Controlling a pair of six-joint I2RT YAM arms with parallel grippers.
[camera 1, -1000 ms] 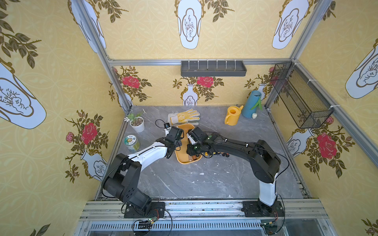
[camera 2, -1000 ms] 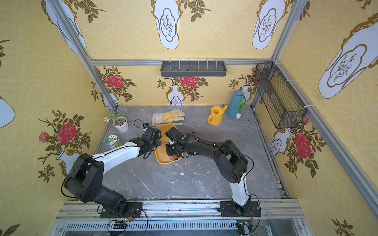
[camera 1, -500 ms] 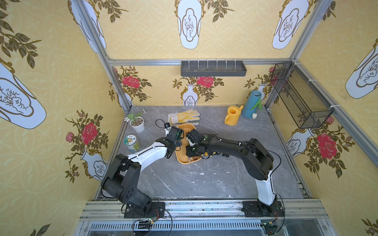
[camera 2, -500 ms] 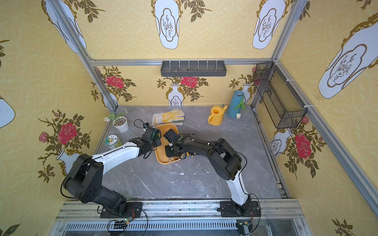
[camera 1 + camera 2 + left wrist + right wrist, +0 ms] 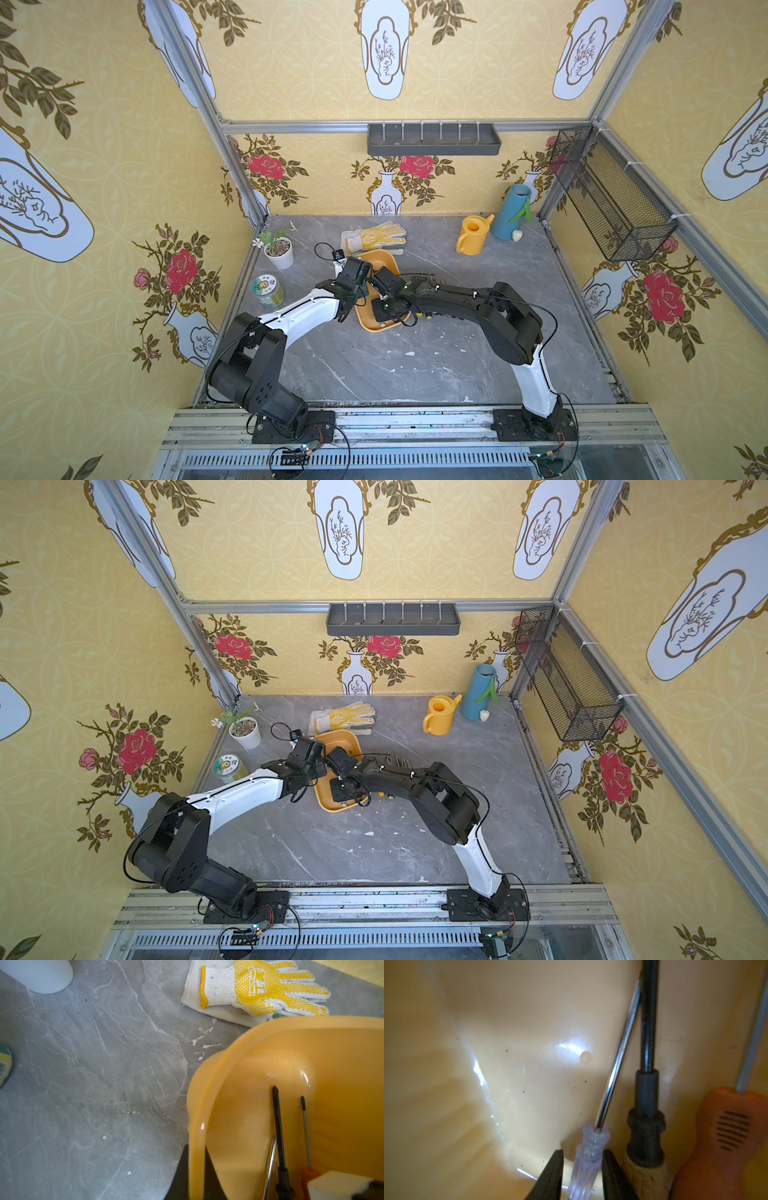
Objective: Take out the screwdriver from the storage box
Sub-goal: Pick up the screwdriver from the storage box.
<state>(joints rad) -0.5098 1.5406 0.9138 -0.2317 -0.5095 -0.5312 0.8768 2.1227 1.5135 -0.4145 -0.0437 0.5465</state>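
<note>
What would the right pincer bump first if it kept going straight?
Probably the bare yellow floor of the storage box. The right pincer straddles the clear screwdriver by its handle and points into the tub, though depth is hard to judge.

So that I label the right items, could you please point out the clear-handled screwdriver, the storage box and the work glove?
clear-handled screwdriver [image 5: 592,1147]: right wrist view, on its clear handle.
storage box [image 5: 197,1109]: left wrist view, on its rim.
work glove [image 5: 255,989]: left wrist view, on its yellow-dotted palm.
</note>
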